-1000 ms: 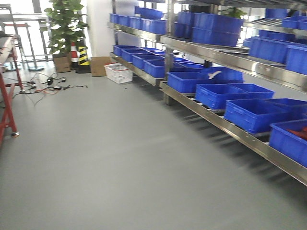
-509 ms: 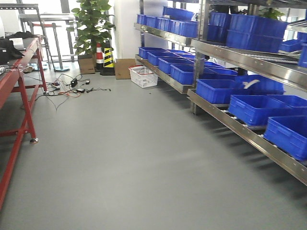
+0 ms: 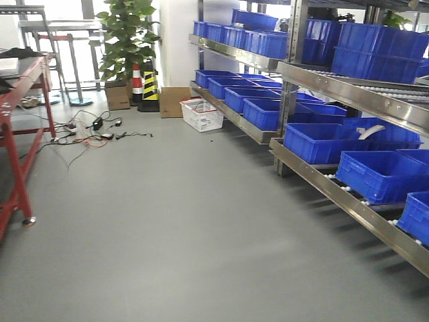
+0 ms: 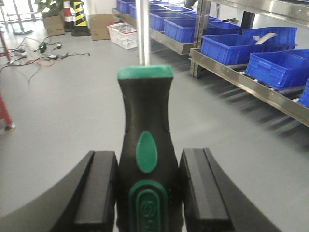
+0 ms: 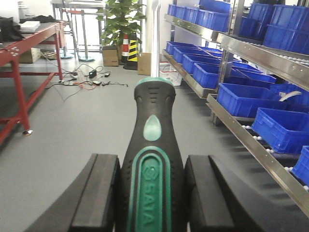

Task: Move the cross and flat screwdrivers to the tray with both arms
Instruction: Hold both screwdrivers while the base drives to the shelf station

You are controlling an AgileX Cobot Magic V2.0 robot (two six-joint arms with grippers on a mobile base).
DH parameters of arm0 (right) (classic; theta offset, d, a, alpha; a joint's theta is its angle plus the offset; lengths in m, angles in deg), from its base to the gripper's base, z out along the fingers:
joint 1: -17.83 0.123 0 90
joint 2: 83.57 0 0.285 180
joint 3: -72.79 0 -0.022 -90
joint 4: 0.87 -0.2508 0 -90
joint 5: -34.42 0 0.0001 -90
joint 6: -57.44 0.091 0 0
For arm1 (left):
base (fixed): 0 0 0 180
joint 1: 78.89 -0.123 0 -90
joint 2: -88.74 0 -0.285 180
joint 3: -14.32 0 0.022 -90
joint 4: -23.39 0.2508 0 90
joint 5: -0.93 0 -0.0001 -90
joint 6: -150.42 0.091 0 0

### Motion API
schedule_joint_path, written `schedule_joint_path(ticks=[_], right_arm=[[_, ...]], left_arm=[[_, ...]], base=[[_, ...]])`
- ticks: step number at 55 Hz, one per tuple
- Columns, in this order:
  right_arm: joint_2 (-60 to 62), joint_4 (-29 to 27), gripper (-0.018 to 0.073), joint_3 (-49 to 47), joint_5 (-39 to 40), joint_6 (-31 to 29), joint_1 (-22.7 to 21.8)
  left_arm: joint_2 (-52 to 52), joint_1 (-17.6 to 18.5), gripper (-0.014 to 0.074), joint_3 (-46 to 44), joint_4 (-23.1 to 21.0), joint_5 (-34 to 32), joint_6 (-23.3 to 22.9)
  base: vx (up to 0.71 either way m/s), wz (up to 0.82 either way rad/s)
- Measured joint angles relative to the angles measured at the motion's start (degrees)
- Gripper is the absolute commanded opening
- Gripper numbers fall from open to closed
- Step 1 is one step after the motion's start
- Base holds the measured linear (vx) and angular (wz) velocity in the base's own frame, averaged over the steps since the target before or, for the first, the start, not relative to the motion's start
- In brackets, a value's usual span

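In the left wrist view my left gripper is shut on the black and green handle of a screwdriver, whose metal shaft points up and away over the grey floor. The right wrist view shows my right gripper shut on the handle of the other screwdriver, its shaft likewise pointing forward. Which one is cross or flat cannot be told. The tray is out of view. Neither arm shows in the front view.
Steel racks with several blue bins line the right side. A red workbench stands at the left with cables on the floor. A plant, striped cone, cardboard box and white basket sit at the back.
The front view has swung: the racks have shifted right in the frame and more of the red workbench has come into sight at the left. The whole base is moving.
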Motion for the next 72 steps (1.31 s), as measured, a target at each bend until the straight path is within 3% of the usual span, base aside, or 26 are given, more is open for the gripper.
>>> schedule_joint_path(ticks=[72], right_arm=[[0.0,0.0,-0.0008,0.0,0.0,0.0,0.0]], left_arm=[[0.0,0.0,0.0003,0.0,0.1,0.0,0.0]], base=[[0.57,-0.21]])
